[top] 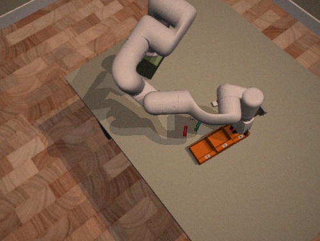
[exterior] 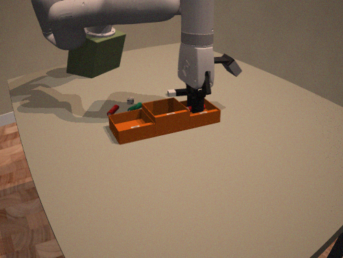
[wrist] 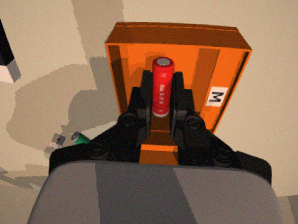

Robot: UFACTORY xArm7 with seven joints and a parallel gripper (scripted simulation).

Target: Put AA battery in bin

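My gripper [wrist: 161, 85] is shut on a red AA battery [wrist: 161, 86] and holds it low inside the orange bin marked M [wrist: 180, 72], the end compartment of a row of three joined bins [exterior: 164, 118]. In the exterior view the fingers [exterior: 197, 104] reach down into that end bin [exterior: 204, 111]. In the top view the gripper [top: 238, 129] is over the same bin [top: 237, 134]. A second red battery [top: 185, 130] lies on the table beside the bins; it also shows in the exterior view [exterior: 112, 110].
A green cylinder [top: 197, 125] lies near the red battery. A small grey cube [exterior: 130, 100] and a white and black block [exterior: 175, 92] lie behind the bins. A green box [exterior: 96, 55] stands under the arm's base.
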